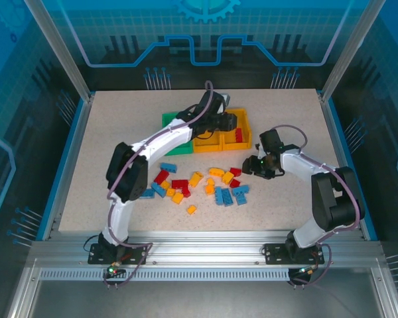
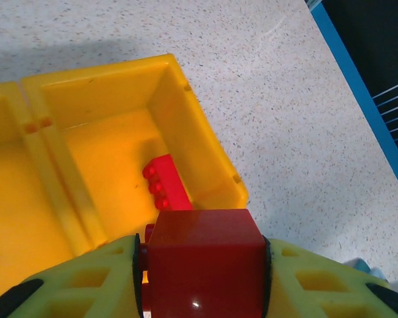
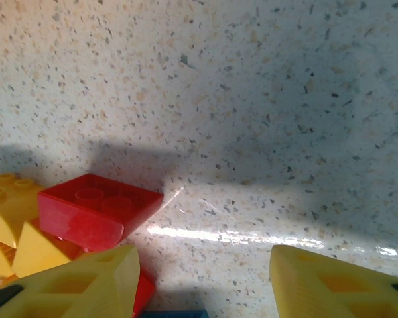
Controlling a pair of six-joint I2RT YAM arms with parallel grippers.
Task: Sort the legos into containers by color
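Observation:
My left gripper (image 2: pixel 202 275) is shut on a dark red lego (image 2: pixel 205 248) and hangs over the right-hand orange-yellow container (image 2: pixel 192 132), where one red lego (image 2: pixel 167 184) lies. From above, that gripper (image 1: pixel 223 123) sits over the row of containers: green (image 1: pixel 170 121), middle orange-yellow (image 1: pixel 207 142), right orange-yellow (image 1: pixel 246 136). My right gripper (image 3: pixel 205 278) is open and low over bare table. An upturned red lego (image 3: pixel 96 212) and a yellow lego (image 3: pixel 6 205) lie just left of its left finger. Red, blue and yellow legos (image 1: pixel 199 185) are scattered mid-table, left of the right gripper (image 1: pixel 257 166).
A blue lego edge (image 3: pixel 176 314) shows under the right gripper's left finger. The speckled table (image 1: pixel 106 146) is bordered by blue edging and metal frame posts. The left arm reaches across the left part of the pile toward the bins.

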